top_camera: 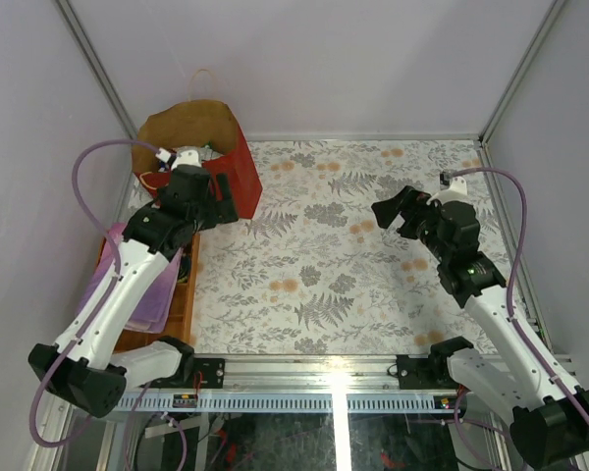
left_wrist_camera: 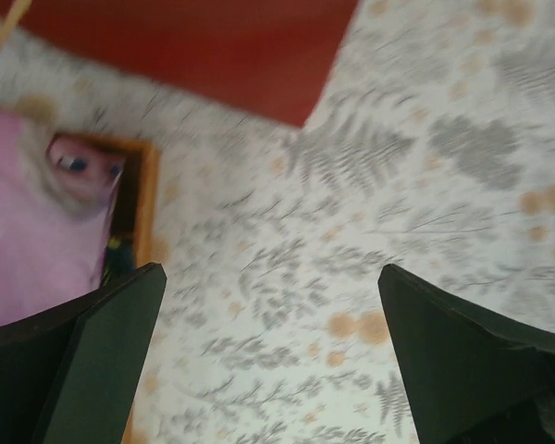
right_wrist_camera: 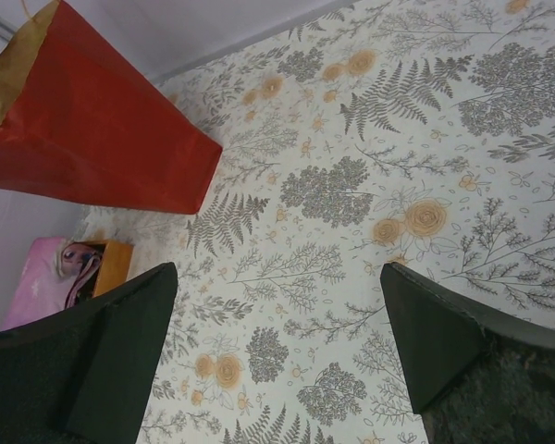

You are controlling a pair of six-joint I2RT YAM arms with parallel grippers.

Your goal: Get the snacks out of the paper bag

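The paper bag [top_camera: 238,177] is stood at the far left corner of the table, mouth turned upward and brown lining exposed. No snacks can be made out; they are judged to be inside. The left gripper [top_camera: 216,208] is positioned just beside the bag's near red wall, with the bag lying ahead of it. The right gripper [top_camera: 397,210] is held well apart, over the patterned cloth [top_camera: 324,245]. The left arm is therefore nearer. Both sets of jaws are spread wide; nothing is held or touched.

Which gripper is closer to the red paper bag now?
Left. The left gripper hangs open just in front of the paper bag; the right gripper, also open, is far across the tablecloth.
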